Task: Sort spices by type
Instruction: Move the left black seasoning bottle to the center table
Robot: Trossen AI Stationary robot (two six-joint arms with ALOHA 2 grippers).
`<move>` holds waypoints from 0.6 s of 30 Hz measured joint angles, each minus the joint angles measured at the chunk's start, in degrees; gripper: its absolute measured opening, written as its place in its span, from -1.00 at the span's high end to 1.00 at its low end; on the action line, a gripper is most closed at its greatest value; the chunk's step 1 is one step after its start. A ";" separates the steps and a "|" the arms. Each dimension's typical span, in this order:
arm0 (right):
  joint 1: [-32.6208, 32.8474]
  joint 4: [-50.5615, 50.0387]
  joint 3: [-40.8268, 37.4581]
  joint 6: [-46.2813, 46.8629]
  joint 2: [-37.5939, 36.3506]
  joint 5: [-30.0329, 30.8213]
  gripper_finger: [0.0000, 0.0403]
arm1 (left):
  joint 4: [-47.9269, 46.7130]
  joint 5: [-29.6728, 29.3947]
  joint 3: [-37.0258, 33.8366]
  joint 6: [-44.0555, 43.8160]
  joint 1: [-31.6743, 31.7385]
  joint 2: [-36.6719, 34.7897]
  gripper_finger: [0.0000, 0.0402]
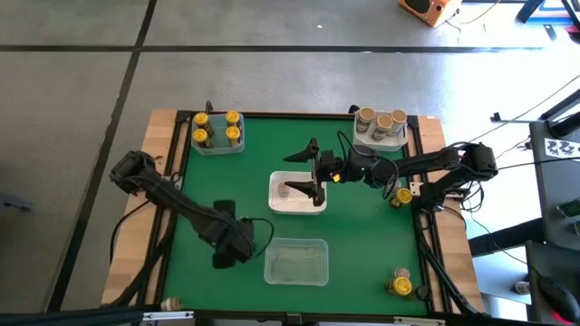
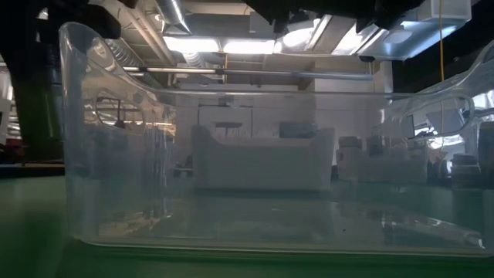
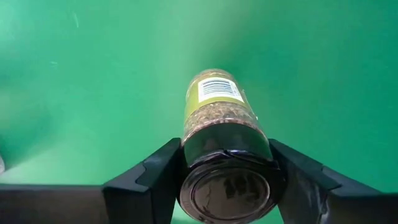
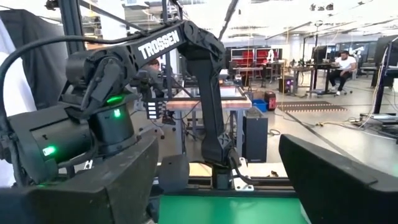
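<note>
My left gripper (image 1: pixel 227 243) is shut on a spice jar (image 3: pixel 217 106) with a dark lid, greenish-brown contents and a barcode label. It is over the green mat, left of the clear bin (image 1: pixel 296 261). The high view does not show the jar. My right gripper (image 1: pixel 306 170) is open and empty above the white bin (image 1: pixel 313 206) at the table's middle. One small jar (image 1: pixel 284 190) shows in that bin. Its fingers (image 4: pixel 112 186) are spread wide in the right wrist view. Yellow-lidded jars (image 1: pixel 216 129) stand in a clear bin at the far left. Tan-lidded jars (image 1: pixel 381 121) stand in a bin at the far right. My left gripper pinches the jar at its dark lid end (image 3: pixel 227 155) between its two fingers (image 3: pixel 163 171), one on each side. The jar points away from the wrist toward the mat, lid nearest the camera, and its label end is clear of the fingers.
Two loose yellow-lidded jars stand on the mat at the right, one by the right arm (image 1: pixel 401 195) and one near the front corner (image 1: pixel 399 285). The clear bin fills the low view (image 2: pixel 255 193). People and desks show in the room beyond.
</note>
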 joint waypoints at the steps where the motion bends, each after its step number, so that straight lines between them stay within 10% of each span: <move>1: 0.00 -0.01 0.00 0.00 0.00 0.00 -0.65 | 0.00 -0.05 0.00 0.57 0.40 0.00 -0.03; 18: 0.00 -0.42 0.00 -0.07 0.00 1.16 -0.65 | 6.98 0.58 -3.34 5.19 1.41 -0.11 -0.03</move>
